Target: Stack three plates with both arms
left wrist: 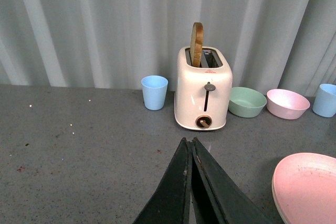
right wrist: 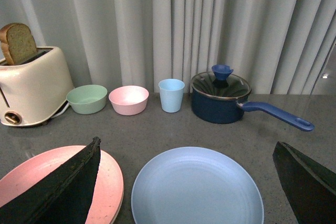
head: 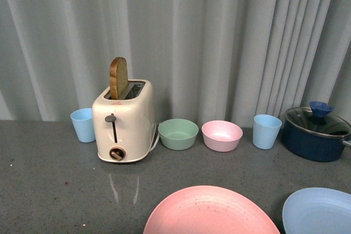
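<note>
Grey pleated curtain (head: 219, 36) across the whole back. Dark grey speckled counter (head: 44, 179) in front of it.

Far row along the curtain, left to right:
- blue cup (head: 83, 124)
- cream toaster (head: 123, 121), just right of that cup, with a bread slice (head: 118, 78) standing up out of its slot
- green bowl (head: 178, 133)
- pink bowl (head: 221, 135), just beside the green one
- second cup (head: 266, 131), also blue
- dark blue pot (head: 315, 138) with a glass lid, at far right

Plates lay at the near edge of the counter, well apart from the far row. The pink plate (head: 211, 212) sat near centre. The blue plate (head: 321, 212) sat to its right, with a narrow strip of counter between them. Both lay flat and were cut off by the frame in the front view. A paler rim showed under the pink plate's edge in the wrist views. Could not tell whether that was a third plate.

Neither arm showed in the front view.

The left pincer (left wrist: 189, 142) was clenched, its two dark fingers pressed together with nothing between them. It pointed toward the toaster. The pink plate lay off to its right, apart from it.

The right pincer (right wrist: 185, 148) was released, with its fingers (right wrist: 63, 192) spread wide. The blue plate lay between them, centred under the gap and touching neither finger. The left finger overlapped the pink plate in the right wrist view. Could not tell whether it made contact there.
</note>
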Motion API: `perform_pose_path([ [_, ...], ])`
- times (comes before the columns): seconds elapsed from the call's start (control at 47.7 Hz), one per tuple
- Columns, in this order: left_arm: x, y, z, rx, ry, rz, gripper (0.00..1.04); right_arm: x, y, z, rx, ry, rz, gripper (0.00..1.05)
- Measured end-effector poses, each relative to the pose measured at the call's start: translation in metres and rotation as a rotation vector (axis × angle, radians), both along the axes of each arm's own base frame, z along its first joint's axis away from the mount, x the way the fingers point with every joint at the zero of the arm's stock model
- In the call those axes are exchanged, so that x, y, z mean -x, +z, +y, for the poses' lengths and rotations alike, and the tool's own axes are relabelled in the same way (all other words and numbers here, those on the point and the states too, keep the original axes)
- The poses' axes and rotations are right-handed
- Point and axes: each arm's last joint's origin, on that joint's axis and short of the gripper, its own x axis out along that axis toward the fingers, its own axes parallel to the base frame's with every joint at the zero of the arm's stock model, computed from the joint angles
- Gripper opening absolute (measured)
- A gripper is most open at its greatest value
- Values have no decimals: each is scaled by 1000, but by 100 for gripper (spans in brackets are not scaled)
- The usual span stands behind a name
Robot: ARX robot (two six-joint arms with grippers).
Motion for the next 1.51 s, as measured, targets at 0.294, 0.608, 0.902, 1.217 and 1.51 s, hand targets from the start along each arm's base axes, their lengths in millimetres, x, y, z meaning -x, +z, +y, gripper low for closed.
perform_pose_path([
  [0.294, 6, 0, 0, 0, 0, 0, 4, 0, 0, 0, 0, 0, 0, 97],
  [0.608, 20, -5, 0, 0, 0, 21, 4, 0, 0, 0, 0, 0, 0, 97],
  [0.902, 21, -4, 0, 0, 0, 7, 4, 0, 0, 0, 0, 0, 0, 97],
  [1.217, 21, -4, 0, 1, 0, 7, 51, -2, 2, -6, -13, -243, 83, 97],
  [1.51, 21, -3, 0, 1, 0, 5, 97, -11, 50, -74, -32, -511, 88, 97],
])
